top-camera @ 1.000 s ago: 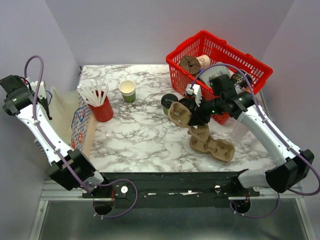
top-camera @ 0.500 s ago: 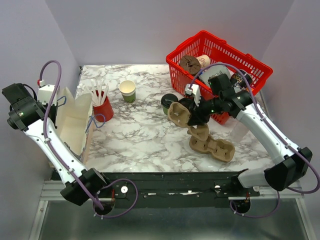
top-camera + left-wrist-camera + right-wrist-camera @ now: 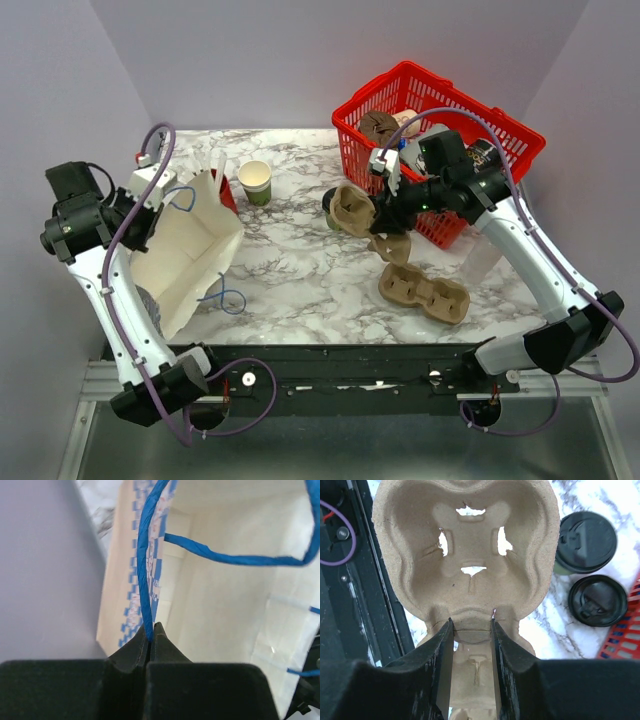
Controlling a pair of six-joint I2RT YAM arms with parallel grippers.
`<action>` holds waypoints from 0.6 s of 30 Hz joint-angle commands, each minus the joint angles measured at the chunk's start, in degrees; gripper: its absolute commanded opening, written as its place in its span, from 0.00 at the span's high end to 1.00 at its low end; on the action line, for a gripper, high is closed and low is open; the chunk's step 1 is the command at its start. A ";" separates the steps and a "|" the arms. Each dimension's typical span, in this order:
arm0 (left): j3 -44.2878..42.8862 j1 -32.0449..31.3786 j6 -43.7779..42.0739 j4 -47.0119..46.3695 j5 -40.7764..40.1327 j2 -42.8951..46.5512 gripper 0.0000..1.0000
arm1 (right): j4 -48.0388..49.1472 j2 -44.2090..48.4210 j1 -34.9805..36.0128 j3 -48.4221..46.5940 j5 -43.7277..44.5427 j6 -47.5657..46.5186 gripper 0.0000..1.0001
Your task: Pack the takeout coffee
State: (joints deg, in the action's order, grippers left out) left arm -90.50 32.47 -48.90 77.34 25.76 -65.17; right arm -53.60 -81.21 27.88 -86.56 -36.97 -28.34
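The takeout coffee, an olive-green cup with a black lid, stands on the marble; in the top view only its edge shows behind a cardboard cup carrier. My right gripper is shut on that carrier's middle rib and holds it tilted above the table, right of the coffee. My left gripper is shut on the blue cord handle of a white paper bag. The bag hangs open at the table's left side.
A second black lid lies beside the coffee, near the red basket that holds more items. A lidless green cup and a red cup stand at the back left. Another carrier lies front right.
My left arm has swung the bag from the left wall up and right over the table, and it now hangs open. My right gripper has raised the carrier slightly.
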 commanded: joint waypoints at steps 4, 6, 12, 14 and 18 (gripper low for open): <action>-2.83 -12.15 1.79 9.32 7.65 -4.52 1.00 | 0.69 0.79 -0.19 -4.58 -0.21 1.62 0.99; -4.33 -12.43 1.89 9.41 5.72 -6.37 1.00 | 1.04 1.14 -0.19 -4.32 0.23 1.62 0.99; -4.08 -13.66 1.53 9.41 5.79 -6.73 1.00 | 1.57 0.97 -0.19 -3.96 0.76 1.88 0.99; -3.37 -14.62 1.79 9.32 5.62 -6.12 1.00 | 1.14 0.53 -0.28 -4.92 0.76 1.71 0.99; -0.74 -15.86 1.62 9.50 3.25 -4.36 1.00 | 1.13 -0.70 -0.19 -6.33 0.41 1.71 0.99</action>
State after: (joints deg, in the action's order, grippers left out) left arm -93.19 17.74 -47.03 77.38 29.32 -72.18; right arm -53.21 -81.03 27.88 -89.95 -36.71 -27.00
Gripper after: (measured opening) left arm 0.020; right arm 0.394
